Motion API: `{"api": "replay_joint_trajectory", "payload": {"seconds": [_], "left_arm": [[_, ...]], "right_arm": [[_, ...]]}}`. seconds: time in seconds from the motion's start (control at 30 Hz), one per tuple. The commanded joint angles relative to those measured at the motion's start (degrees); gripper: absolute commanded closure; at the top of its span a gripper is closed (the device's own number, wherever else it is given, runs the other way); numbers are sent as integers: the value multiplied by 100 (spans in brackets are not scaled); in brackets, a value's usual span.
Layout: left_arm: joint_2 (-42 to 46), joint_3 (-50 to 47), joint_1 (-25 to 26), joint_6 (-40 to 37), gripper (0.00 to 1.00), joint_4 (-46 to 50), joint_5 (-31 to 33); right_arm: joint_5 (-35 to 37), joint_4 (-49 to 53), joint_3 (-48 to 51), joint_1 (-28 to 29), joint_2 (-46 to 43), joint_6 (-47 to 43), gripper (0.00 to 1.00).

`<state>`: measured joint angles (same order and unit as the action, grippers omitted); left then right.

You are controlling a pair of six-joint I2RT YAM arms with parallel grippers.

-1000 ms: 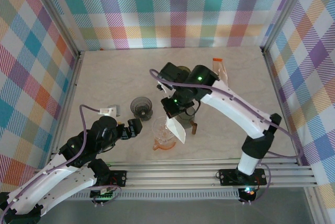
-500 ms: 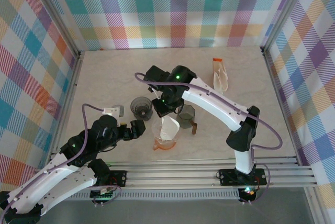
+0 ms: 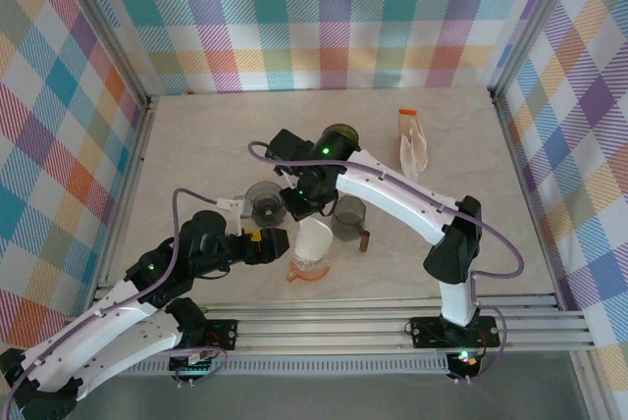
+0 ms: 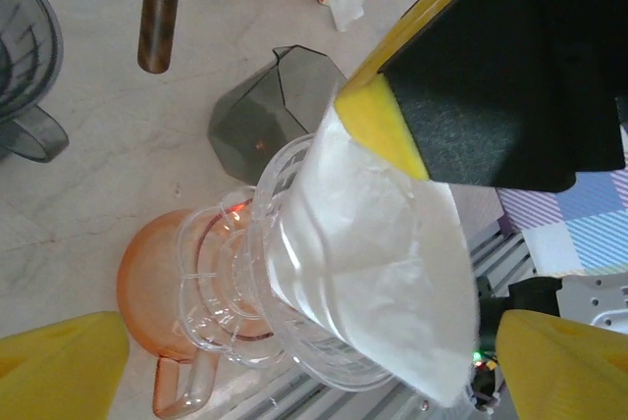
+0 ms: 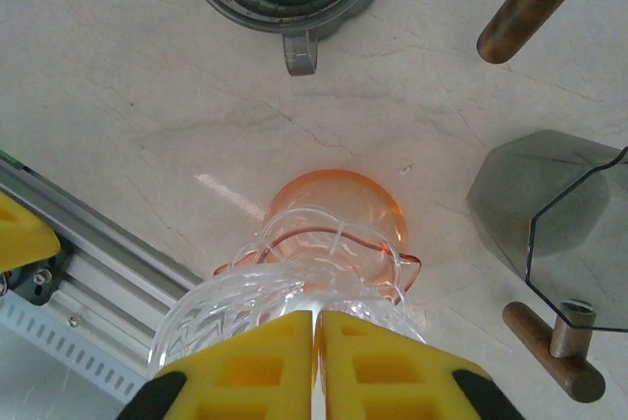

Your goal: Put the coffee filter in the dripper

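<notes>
the filter (image 4: 373, 273) sits point-down in the clear dripper (image 4: 275, 214). its lower part is inside the ribbed wall, and its upper edge stands well above the rim and leans to one side. the dripper stands on an orange base (image 4: 157, 292) near the front of the table (image 3: 196, 135), between the two arms.

the right claw (image 5: 315, 361) hangs straight over the dripper, clenched with its pads together on what looks like the filter's top edge. so the placing looks mostly done. what is left, i judge, is to let go and maybe press the paper down so it seats against the wall.

the left claw (image 4: 304, 351) is released. its fingers are spread wide to either side of the dripper, and as far as shows they touch neither it nor the paper.

a grey dripper (image 3: 263, 202) stands just behind and to the left. a smoky jug (image 3: 348, 216) with a wooden handle is just beside on the right. a filter pack (image 3: 412, 140) lies well apart at the back.

nothing blocks the dripper's mouth. the risk is the crowding, since either claw could nudge the dripper or drag the paper out.
</notes>
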<state>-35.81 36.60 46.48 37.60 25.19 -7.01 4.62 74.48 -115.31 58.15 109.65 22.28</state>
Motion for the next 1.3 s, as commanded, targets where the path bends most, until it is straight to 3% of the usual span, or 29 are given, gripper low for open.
{"api": "replay_joint_trajectory", "payload": {"seconds": [0.0, 0.1, 0.2, 0.3, 0.47, 0.77, 0.97, 1.17, 1.27], "left_arm": [[-55, -161, 37, -71, 10, -267, -170], [-123, -192, 37, -35, 17, -307, -104], [-178, -180, 35, -24, 19, -339, -92], [-163, -136, 37, -8, 13, -331, -70], [-90, -42, 37, -25, 8, -322, -11], [-240, 360, 45, -108, 6, -37, 123], [-393, 568, 39, -114, 11, 47, 55], [-869, 713, 38, -104, 35, 221, -120], [-804, 770, 39, -163, 36, 460, -8]], "right_arm": [[82, -232, 131, 27, -355, 114, 83], [144, -413, 288, 23, -572, 141, 74], [217, -604, 467, 26, -814, 171, 64], [381, -874, 763, 25, -1175, 195, 49], [553, -1663, 1758, 25, -1999, 279, 38], [687, -3211, 3656, 43, -3343, 373, 36], [812, -3551, 4498, 64, -3825, 469, 39], [597, -3841, 4861, 152, -4053, 417, 41], [549, -3865, 4784, 311, -3998, 212, 43]]}}
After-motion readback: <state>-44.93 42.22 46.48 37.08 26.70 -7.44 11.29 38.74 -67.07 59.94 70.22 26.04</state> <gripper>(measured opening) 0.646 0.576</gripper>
